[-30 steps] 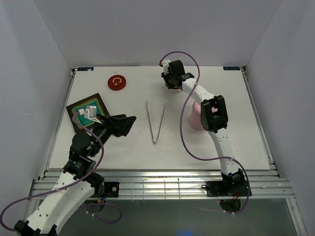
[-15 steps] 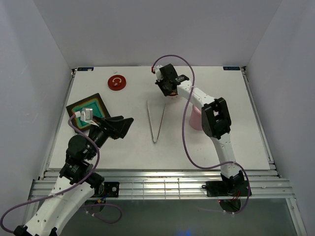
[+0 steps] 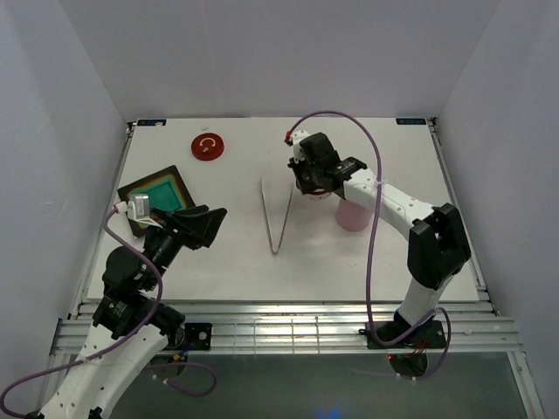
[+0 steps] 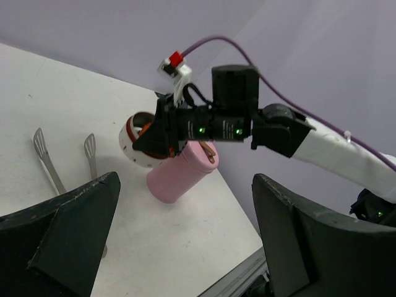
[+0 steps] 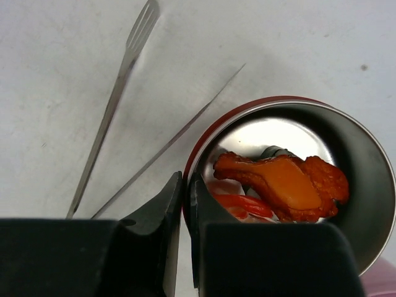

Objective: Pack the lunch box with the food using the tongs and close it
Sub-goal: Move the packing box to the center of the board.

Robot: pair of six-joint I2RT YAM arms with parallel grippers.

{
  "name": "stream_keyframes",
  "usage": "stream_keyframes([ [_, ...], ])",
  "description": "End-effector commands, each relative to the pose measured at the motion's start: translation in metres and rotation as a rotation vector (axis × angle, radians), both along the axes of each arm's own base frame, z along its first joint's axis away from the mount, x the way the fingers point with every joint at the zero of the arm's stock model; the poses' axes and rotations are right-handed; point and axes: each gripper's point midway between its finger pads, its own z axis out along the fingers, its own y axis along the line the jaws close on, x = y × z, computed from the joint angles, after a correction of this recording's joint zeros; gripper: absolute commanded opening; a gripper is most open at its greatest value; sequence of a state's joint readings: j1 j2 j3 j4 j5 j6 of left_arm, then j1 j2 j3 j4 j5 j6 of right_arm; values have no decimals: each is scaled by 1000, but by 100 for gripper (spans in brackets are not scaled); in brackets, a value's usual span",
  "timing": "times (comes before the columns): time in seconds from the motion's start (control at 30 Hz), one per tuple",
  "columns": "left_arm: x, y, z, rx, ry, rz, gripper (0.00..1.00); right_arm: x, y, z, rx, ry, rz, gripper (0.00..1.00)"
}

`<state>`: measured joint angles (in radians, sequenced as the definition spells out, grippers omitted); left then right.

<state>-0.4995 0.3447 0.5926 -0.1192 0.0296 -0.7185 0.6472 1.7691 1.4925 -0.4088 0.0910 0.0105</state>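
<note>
A round metal bowl [image 5: 365, 154] with a red rim holds the food [image 5: 284, 185], orange and red pieces. My right gripper [image 5: 185, 179] is shut on the bowl's left rim, one finger inside and one outside. From above, that gripper [image 3: 310, 185] covers most of the bowl, right of the tongs [image 3: 276, 214]. The tongs lie flat on the table in a V, with their point towards me. My left gripper [image 3: 205, 223] hangs open and empty left of the tongs. In its own view the bowl [image 4: 137, 139] shows white outside.
A pink cylinder [image 3: 352, 214] stands against the bowl's right side. A black square tray with teal inside [image 3: 170, 188] lies at the left, and a round red lid [image 3: 207, 147] at the back left. I cannot tell which of these is the lunch box.
My right gripper has closed on the bowl's rim and come from the back of the table towards the middle. My left arm has drawn back slightly towards the near left.
</note>
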Motion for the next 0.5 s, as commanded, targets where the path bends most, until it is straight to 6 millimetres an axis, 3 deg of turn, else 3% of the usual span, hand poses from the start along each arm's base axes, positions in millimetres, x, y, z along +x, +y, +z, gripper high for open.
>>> stream_keyframes([
  [0.0,-12,9,23,-17,-49,14,98,-20,25,5,109,-32,33,8],
  [0.1,-12,19,25,-24,-43,59,98,-37,36,-9,95,0,62,8],
  [0.23,-16,21,27,-25,-44,59,98,-56,39,-43,57,52,65,8],
  [0.37,-14,14,28,3,-37,32,98,-64,37,-56,31,46,54,8],
  [0.47,0,7,17,42,16,34,97,-70,34,-66,33,68,52,8],
])
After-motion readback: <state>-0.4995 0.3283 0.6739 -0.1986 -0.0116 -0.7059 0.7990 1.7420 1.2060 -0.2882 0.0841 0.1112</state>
